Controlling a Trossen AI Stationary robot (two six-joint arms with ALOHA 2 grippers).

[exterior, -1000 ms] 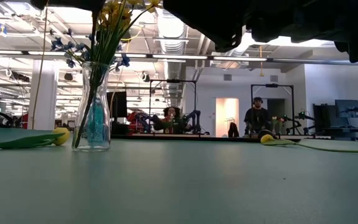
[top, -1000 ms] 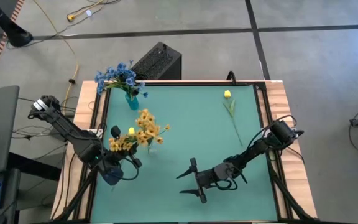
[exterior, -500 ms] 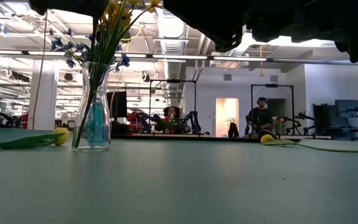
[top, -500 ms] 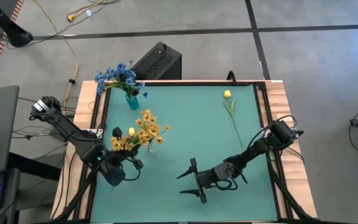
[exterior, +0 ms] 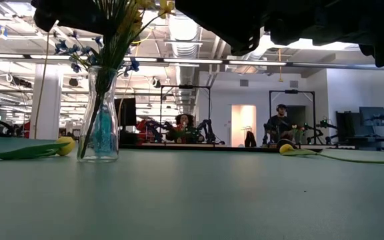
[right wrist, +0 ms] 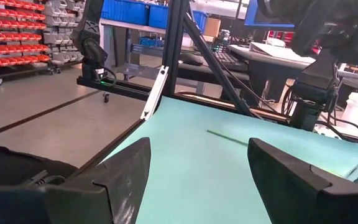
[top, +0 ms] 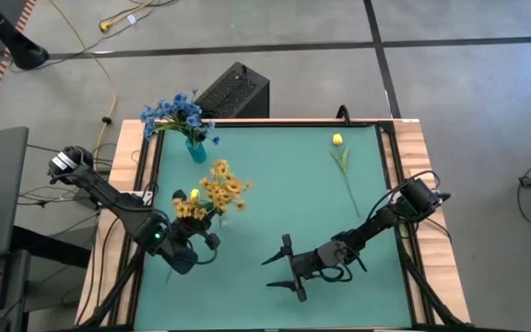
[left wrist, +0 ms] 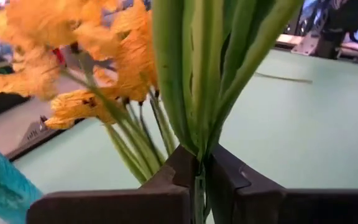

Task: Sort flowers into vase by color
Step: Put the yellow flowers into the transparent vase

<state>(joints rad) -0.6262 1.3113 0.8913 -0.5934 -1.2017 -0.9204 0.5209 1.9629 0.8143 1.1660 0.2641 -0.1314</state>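
Yellow spray (top: 212, 192): ruffled papery blossoms on thin green stalks, pinched in the left gripper (top: 194, 242) near the mat's left edge. Teal vase (top: 194, 148): holds blue spray (top: 175, 112), rear left corner. Right gripper (top: 289, 267): fingers spread wide, empty, front centre.

One camera hangs overhead and looks straight down on the whole green table (top: 275, 203). Another sits at tabletop height, looking level across it into the room. Both catch the vase (top: 194, 148) of blue flowers. The left wrist camera sits right behind its pincer (left wrist: 201, 180), very near the yellow flowers (left wrist: 79, 56) pinched there. The right wrist camera looks across the table between its spread fingers (right wrist: 297, 171).
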